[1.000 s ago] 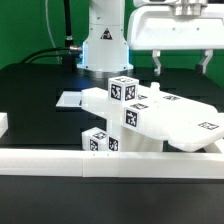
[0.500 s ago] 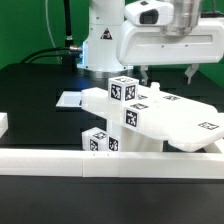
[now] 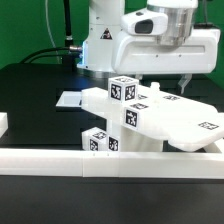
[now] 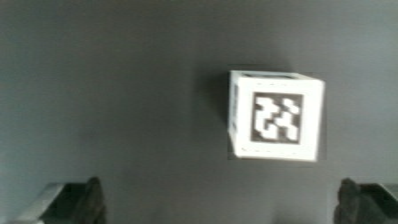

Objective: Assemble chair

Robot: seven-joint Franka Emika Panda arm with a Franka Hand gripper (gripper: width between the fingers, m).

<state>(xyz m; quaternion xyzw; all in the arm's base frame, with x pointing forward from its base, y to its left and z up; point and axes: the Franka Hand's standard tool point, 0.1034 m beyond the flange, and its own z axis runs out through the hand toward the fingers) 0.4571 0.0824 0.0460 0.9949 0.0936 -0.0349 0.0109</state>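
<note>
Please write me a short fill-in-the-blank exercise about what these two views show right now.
1. The hand hangs above the chair parts with its fingers ____.
2. The table under the parts is ____ in colour.
3. In the wrist view, one tagged white block lies ahead of the fingers, and the hand is holding ____.
4. The white border rail runs along the table's ____ edge in the exterior view.

Missing words: open; black; nothing; near

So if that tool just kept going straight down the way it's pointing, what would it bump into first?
Probably the black table, though depth is hard to judge; the tagged white chair part lies off to one side.
</note>
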